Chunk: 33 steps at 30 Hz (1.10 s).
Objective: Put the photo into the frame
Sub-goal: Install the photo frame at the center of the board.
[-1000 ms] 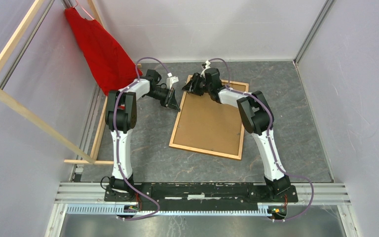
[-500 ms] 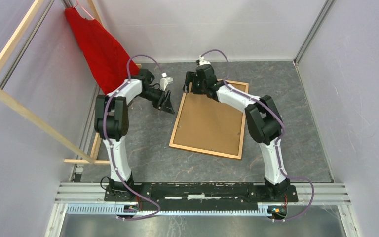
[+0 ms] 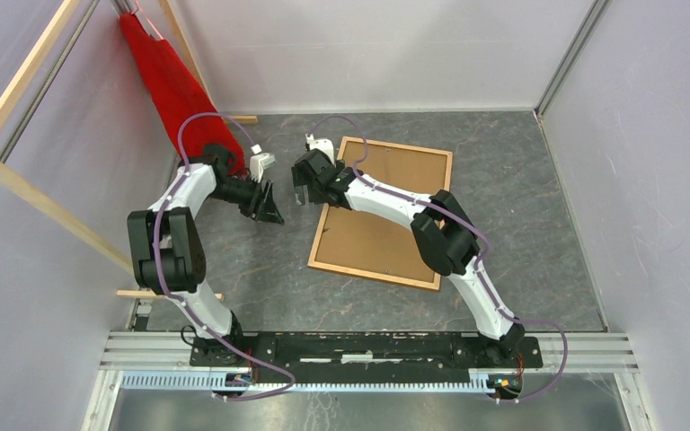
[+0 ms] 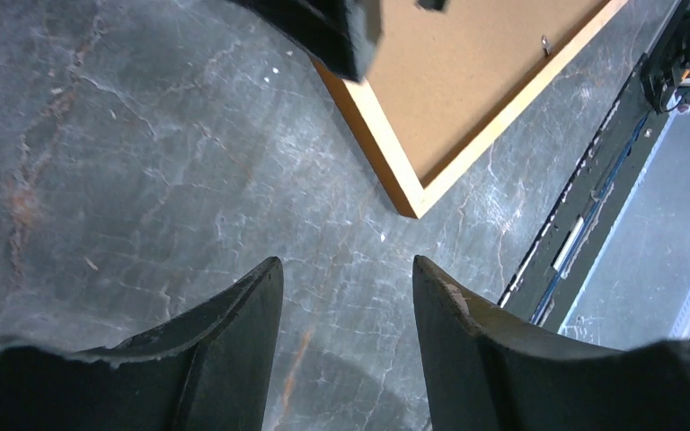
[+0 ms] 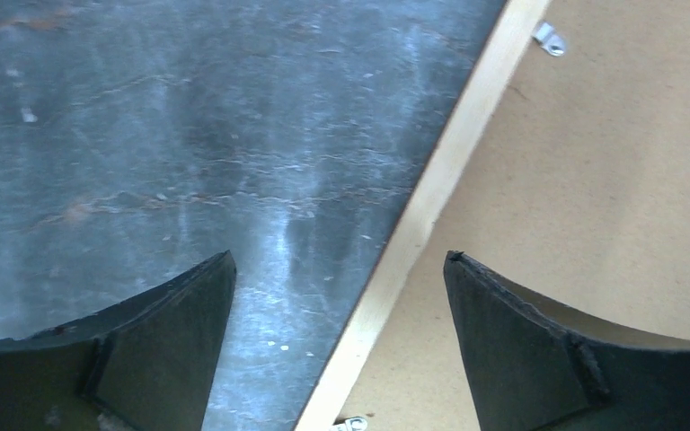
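Note:
The frame [image 3: 386, 215] lies back-up on the grey table, its brown board inside a thin orange-brown rim. The photo is hidden in every view. My right gripper [image 3: 302, 190] hangs open just above the frame's left rail [image 5: 431, 197]; in the right wrist view one finger is over the table and the other over the board [image 5: 593, 180], with nothing between them. My left gripper [image 3: 269, 214] is open over bare table left of the frame. The left wrist view shows the frame's near-left corner [image 4: 413, 193] ahead of its empty fingers [image 4: 252, 305].
A red cloth [image 3: 180, 85] hangs at the back left beside a pale wooden slat rack [image 3: 63, 211]. Small metal clips [image 5: 548, 38] sit on the frame's back. Enclosure walls stand on three sides, and the arms' base rail [image 3: 368, 346] runs along the near edge.
Both grippers have opened. The right gripper moved from the frame's far-left corner leftward and nearer, to its left rail. The left arm swung out to the left, away from the frame.

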{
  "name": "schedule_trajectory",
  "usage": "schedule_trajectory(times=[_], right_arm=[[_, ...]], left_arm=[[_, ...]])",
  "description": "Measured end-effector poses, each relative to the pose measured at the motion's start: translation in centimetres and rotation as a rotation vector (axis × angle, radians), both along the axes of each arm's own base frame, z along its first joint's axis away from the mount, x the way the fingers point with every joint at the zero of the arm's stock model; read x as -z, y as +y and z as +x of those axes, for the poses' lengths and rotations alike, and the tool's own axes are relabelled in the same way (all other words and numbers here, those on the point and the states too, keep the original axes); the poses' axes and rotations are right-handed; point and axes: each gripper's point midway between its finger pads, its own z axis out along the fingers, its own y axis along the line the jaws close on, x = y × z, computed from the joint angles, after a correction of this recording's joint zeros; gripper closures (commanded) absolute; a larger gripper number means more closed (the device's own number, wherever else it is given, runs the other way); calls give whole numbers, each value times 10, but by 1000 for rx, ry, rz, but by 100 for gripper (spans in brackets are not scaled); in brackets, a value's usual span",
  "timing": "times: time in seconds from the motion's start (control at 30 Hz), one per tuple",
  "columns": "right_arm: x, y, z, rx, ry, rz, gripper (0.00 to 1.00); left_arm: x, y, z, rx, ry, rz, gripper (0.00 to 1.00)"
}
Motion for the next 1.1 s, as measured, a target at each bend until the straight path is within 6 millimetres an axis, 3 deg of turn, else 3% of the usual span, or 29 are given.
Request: schedule_trajectory(times=[0.27, 0.6, 0.83, 0.97, 1.1], right_arm=[[20, -21, 0, 83, -12, -136, 34], [34, -19, -5, 85, -6, -178, 52], [34, -18, -4, 98, -17, -190, 80], [33, -16, -4, 120, -20, -178, 84], [34, -14, -7, 118, -21, -182, 93]], left_arm=[[-14, 5, -22, 16, -57, 25, 39], [-11, 11, -37, 23, -58, 42, 42], [-11, 15, -41, 22, -62, 62, 43], [-11, 18, -46, 20, -64, 82, 44], [-13, 20, -47, 17, -72, 91, 44]])
